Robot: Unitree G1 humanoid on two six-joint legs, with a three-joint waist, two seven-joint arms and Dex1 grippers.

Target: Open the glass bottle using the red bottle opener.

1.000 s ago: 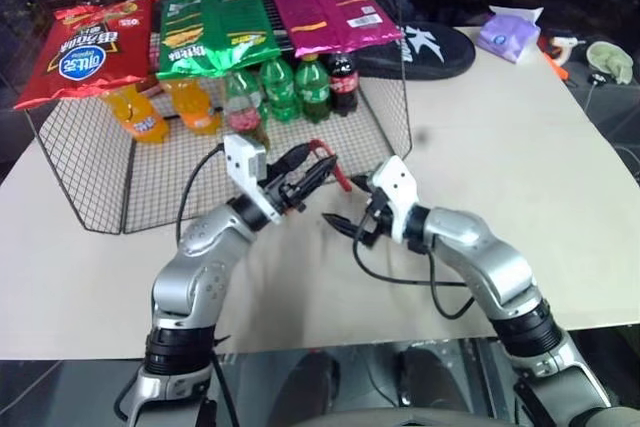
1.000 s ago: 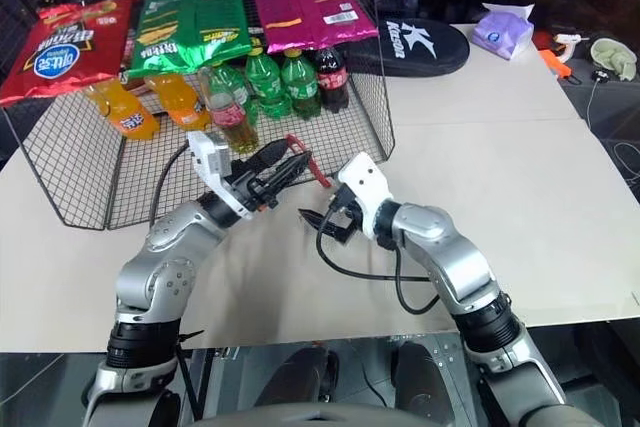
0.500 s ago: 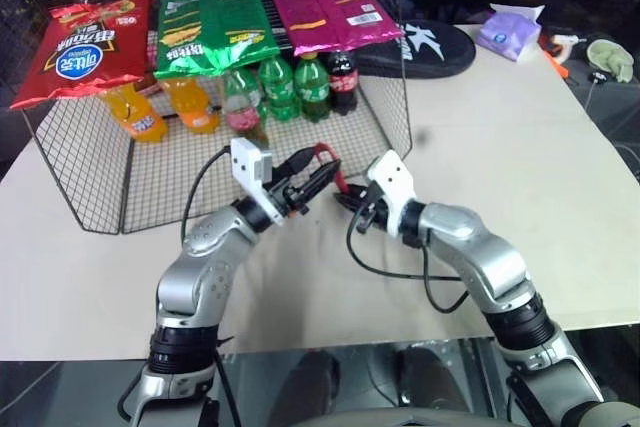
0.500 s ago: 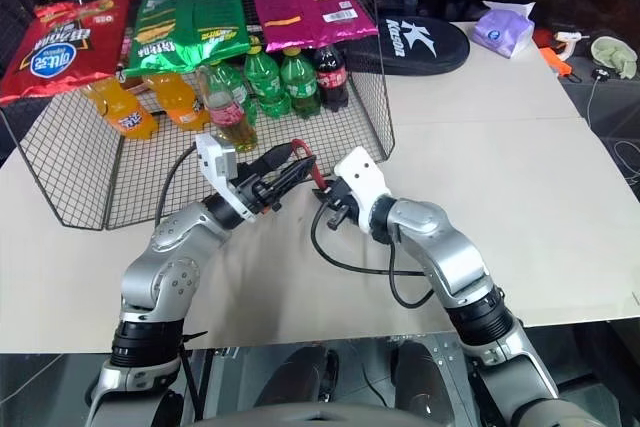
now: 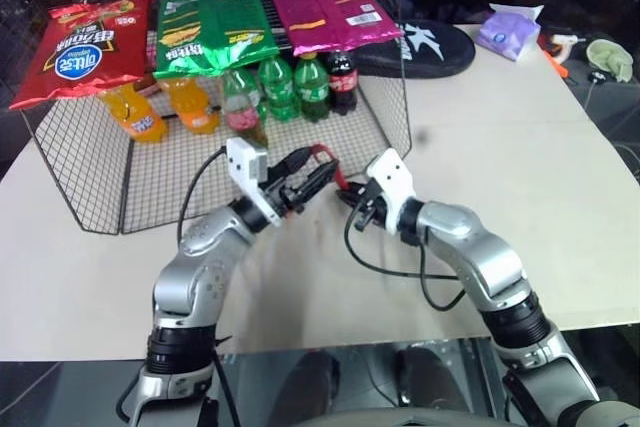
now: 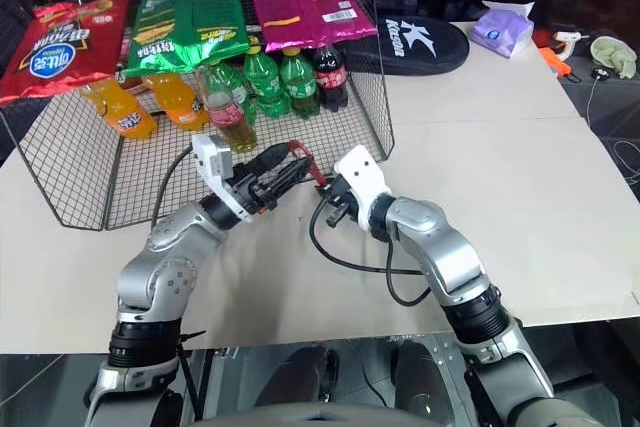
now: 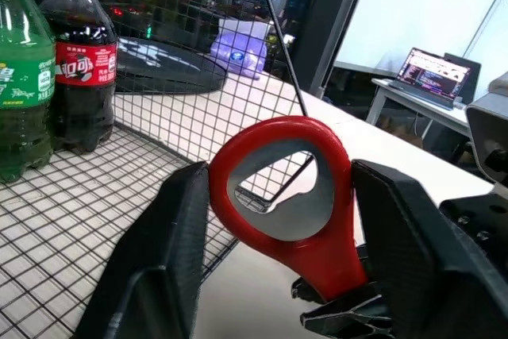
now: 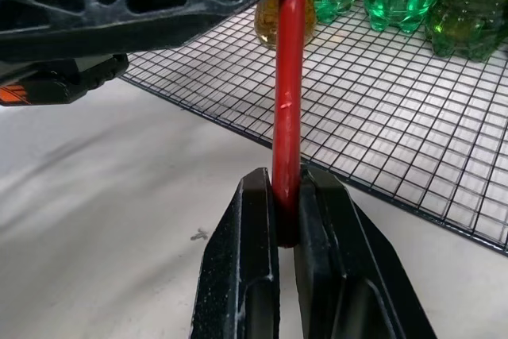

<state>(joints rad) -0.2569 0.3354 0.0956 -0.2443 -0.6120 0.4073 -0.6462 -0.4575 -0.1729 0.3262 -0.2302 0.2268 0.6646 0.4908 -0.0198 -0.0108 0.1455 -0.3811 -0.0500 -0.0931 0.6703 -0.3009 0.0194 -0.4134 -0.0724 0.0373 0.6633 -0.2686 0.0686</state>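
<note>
The red bottle opener (image 7: 321, 252) hangs in the air between my two grippers, just in front of the wire basket. My left gripper (image 5: 317, 168) has its fingers (image 7: 171, 236) against both sides of the oval loop head. My right gripper (image 5: 353, 201) is shut on the thin handle (image 8: 286, 109) from the other end. The glass bottle (image 5: 243, 109), with a pink-red label and amber drink, stands upright in the basket among the soda bottles, beyond the left gripper and apart from both.
The wire basket (image 5: 95, 162) holds orange soda bottles (image 5: 140, 115), green bottles (image 5: 295, 87) and a cola bottle (image 5: 343, 79), with snack bags (image 5: 215, 27) on top. A black case (image 5: 430, 47) and a purple tissue pack (image 5: 508, 32) lie at the back right. Bare tabletop (image 5: 520, 157) spreads to the right.
My right gripper has moved up to the opener and shut on its handle. The left arm has stayed where it was.
</note>
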